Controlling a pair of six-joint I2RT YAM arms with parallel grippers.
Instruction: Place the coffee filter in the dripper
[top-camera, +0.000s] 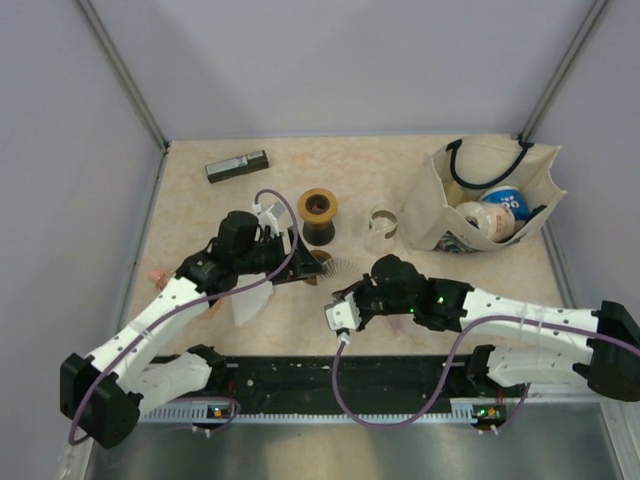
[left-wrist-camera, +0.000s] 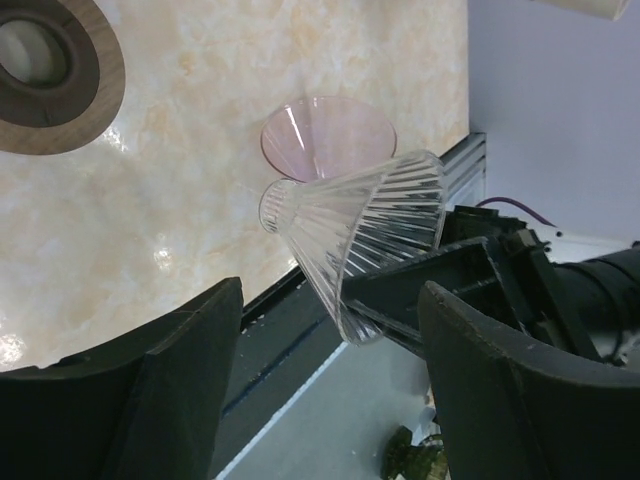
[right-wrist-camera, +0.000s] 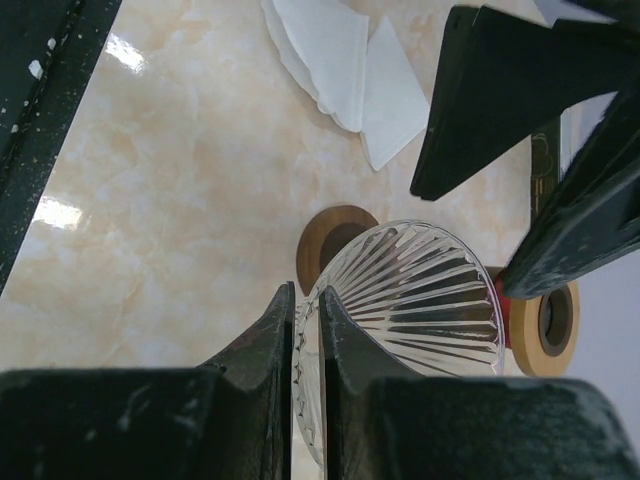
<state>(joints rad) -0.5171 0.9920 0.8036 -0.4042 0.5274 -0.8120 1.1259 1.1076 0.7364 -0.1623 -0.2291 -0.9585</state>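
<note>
Right wrist view: the right gripper (right-wrist-camera: 308, 300) jaws clamp the dripper (right-wrist-camera: 420, 290) rim, presenting its mouth to the left gripper (left-wrist-camera: 332, 290), jaws open; coffee filters (right-wrist-camera: 330, 50) lie beyond the jaws

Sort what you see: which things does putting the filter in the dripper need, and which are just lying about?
Needed: dripper, filters.
Lying about: wooden ring, black bar, glass, bag.

Clutter on the marbled tabletop (top-camera: 190, 200)
A canvas tote bag (top-camera: 438, 205) stands back right; left of it, a clear cup (top-camera: 381, 225), a brown wooden ring (top-camera: 318, 212) and a dark bar (top-camera: 237, 165).
</note>
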